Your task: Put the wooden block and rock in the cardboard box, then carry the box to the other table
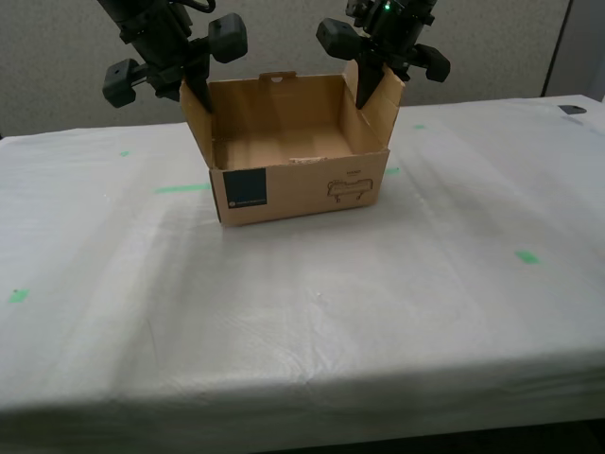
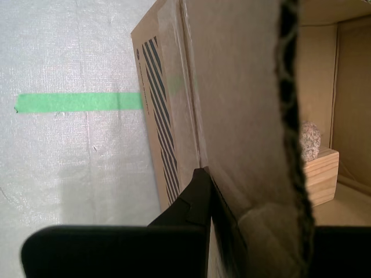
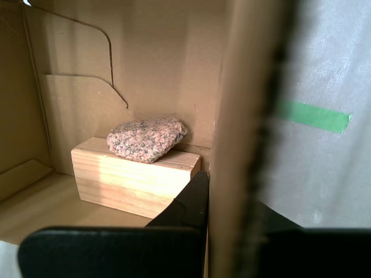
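The cardboard box (image 1: 302, 194) sits open on the other table (image 1: 284, 322), its dark label and line drawing facing the exterior view. Whether it rests on the sheet or hangs just over it I cannot tell. My first gripper (image 1: 365, 95) is shut on the box's side flap at the exterior view's right, and my second gripper (image 1: 199, 95) is shut on the opposite flap. Inside, the wooden block (image 3: 133, 176) lies against a wall with the rock (image 3: 148, 139) on top of it. Both also show in the second wrist view, block (image 2: 322, 176) and rock (image 2: 310, 141). The box's front wall hides all but the rock's top in the exterior view.
Green tape marks dot the wrinkled white sheet: a strip (image 1: 182, 188) beside the box, one (image 1: 527, 256) toward the exterior view's right, one (image 1: 17, 296) near its left edge. A small dark thing (image 1: 572, 110) lies at the far right. A grey partition stands behind the table.
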You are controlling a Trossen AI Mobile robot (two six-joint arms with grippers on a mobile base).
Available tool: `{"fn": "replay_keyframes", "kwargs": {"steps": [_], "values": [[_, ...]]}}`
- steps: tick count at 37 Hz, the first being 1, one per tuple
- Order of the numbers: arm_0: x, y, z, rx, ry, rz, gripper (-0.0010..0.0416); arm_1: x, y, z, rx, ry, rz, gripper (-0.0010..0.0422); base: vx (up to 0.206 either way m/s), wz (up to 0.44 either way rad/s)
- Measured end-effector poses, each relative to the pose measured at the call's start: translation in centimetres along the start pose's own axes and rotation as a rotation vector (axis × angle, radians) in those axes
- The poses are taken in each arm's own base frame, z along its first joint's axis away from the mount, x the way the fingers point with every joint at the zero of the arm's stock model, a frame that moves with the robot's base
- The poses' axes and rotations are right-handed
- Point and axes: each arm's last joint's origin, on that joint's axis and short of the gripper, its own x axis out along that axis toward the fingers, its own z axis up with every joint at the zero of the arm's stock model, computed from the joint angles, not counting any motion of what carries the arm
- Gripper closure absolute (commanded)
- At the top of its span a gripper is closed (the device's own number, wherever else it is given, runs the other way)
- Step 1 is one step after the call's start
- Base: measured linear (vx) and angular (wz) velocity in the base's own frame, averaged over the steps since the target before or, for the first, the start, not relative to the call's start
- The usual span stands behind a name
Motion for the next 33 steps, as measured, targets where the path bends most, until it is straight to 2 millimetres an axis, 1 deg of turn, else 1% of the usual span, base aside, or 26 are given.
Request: {"fn": "replay_keyframes", "kwargs": {"steps": [3, 9, 12, 29, 33], "values": [[0.00, 0.00, 0.00, 0.000, 0.000, 0.000, 0.0365, 0.00, 0.01, 0.02, 0.000, -0.001, -0.001, 0.0412, 0.000, 0.000], [0.00, 0.02, 0.00, 0.000, 0.000, 0.001, 0.0310, 0.00, 0.00, 0.01, -0.004, -0.001, -0.001, 0.0411, 0.000, 0.000], [0.00, 0.02, 0.00, 0.000, 0.000, 0.002, 0.0285, 0.00, 0.01, -0.02, -0.005, 0.004, -0.004, 0.0399, 0.000, 0.000], [-0.06, 0.19, -0.05, -0.001, 0.009, 0.019, 0.0131, -0.03, -0.05, -0.04, -0.020, 0.013, -0.016, 0.0245, 0.000, 0.000], [-0.22, 0.29, 0.08, -0.003, 0.003, 0.022, 0.0103, -0.03, -0.06, -0.01, -0.020, 0.010, -0.018, 0.0213, 0.000, 0.000]]}}
